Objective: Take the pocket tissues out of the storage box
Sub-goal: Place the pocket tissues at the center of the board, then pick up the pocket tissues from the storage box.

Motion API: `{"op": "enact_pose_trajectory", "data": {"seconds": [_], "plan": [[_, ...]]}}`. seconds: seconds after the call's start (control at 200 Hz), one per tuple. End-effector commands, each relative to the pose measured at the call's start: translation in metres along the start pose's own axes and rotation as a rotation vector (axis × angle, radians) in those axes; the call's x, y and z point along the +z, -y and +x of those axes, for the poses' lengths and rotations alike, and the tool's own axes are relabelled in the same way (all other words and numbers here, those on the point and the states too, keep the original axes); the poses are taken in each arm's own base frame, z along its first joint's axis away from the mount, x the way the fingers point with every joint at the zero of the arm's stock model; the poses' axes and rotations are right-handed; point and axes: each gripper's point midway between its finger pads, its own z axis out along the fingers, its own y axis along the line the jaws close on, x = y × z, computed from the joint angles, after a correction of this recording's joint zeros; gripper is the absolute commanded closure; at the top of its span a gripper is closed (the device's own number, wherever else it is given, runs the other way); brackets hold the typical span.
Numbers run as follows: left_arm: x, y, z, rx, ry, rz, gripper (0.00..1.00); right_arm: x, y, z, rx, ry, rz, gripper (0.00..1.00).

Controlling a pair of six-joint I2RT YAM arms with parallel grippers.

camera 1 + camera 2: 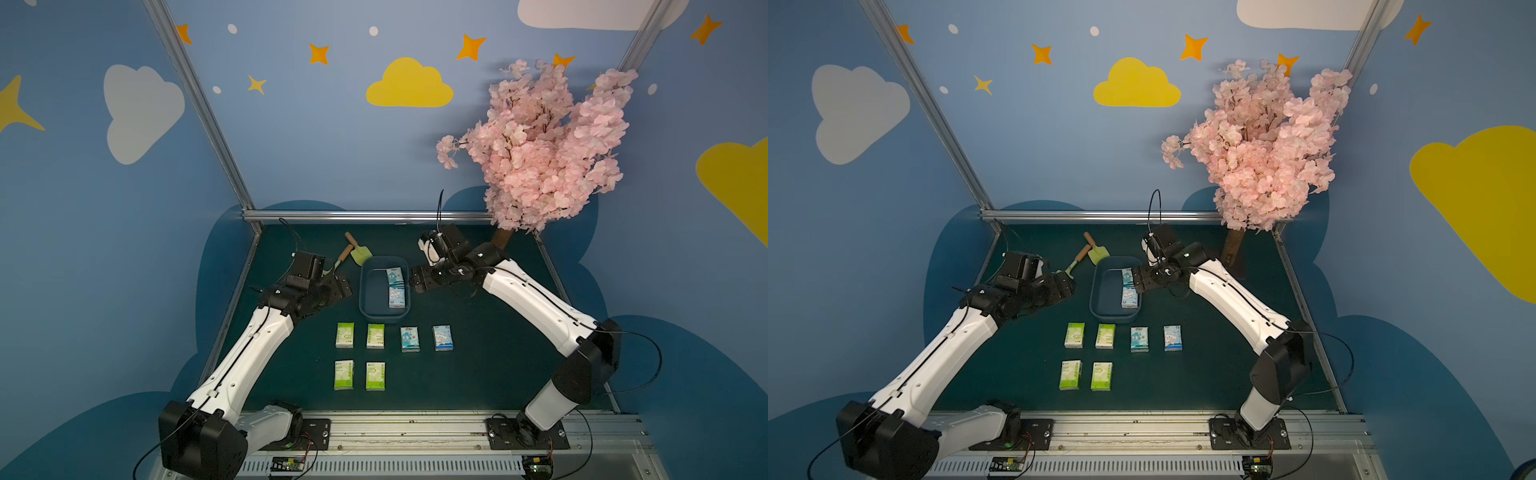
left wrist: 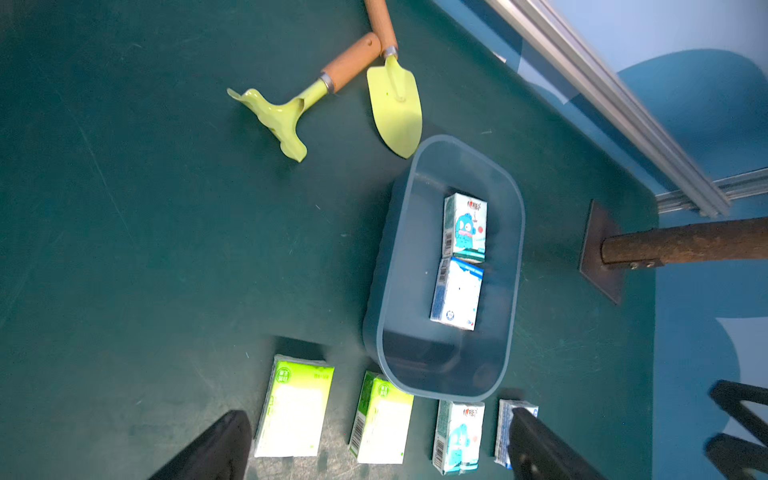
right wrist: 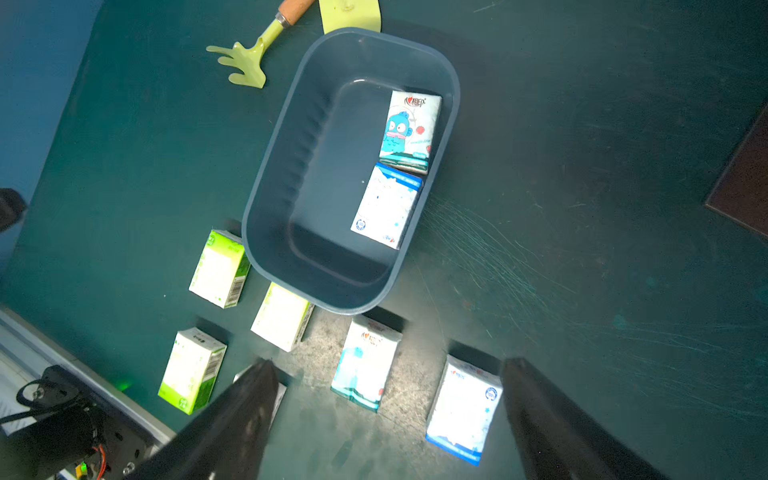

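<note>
We log storage box (image 1: 375,300) between left gripper (image 1: 343,286) and right gripper (image 1: 417,280), both spread wide and empty; 2 light-blue cartoon pocket tissues (image 1: 396,289) lie end-to-end along its right wall.

A dull blue box (image 3: 270,166) is seen on the dark green counter (image 3: 582,249). Two tissue packets are laid end to end inside it against one long wall: a fish-picture packet (image 3: 409,131) and a mostly white packet (image 3: 386,205), touching. Outside, four green-and-white packets (image 3: 220,268) (image 3: 282,316) (image 3: 191,370) and two light blue packets (image 3: 365,361) (image 3: 463,409) are spread on the counter. The right hand (image 3: 388,365) is held over them, its dark fingers (image 3: 232,428) set wide apart, nothing gripped. A yellow-green rake (image 3: 245,58) and a shovel blade (image 3: 351,14) are seen beyond the box.
</note>
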Motion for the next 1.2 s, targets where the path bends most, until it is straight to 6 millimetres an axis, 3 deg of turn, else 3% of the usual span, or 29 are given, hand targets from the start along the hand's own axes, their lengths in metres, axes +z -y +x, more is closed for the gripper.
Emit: {"op": "enact_pose_trajectory", "data": {"seconds": [0.0, 0.32, 0.556, 0.881, 1.192], "plan": [[-0.006, 0.001, -0.009, 0.0, 0.03, 0.075, 0.0, 0.008, -0.004, 0.003, 0.026, -0.071, 0.038, 0.13], [-0.012, -0.02, -0.01, 0.001, 0.041, 0.061, 0.0, 0.06, -0.013, -0.022, 0.018, -0.125, 0.106, 0.23], [-0.009, -0.028, 0.001, 0.02, 0.007, 0.051, 0.0, 0.101, -0.013, -0.038, 0.012, -0.125, 0.131, 0.27], [-0.004, -0.032, 0.005, 0.035, -0.026, 0.04, 0.0, 0.151, 0.005, -0.055, 0.038, -0.119, 0.168, 0.33], [0.005, -0.031, 0.002, 0.026, -0.038, 0.038, 0.0, 0.182, 0.021, -0.051, 0.003, -0.139, 0.213, 0.34]]}}
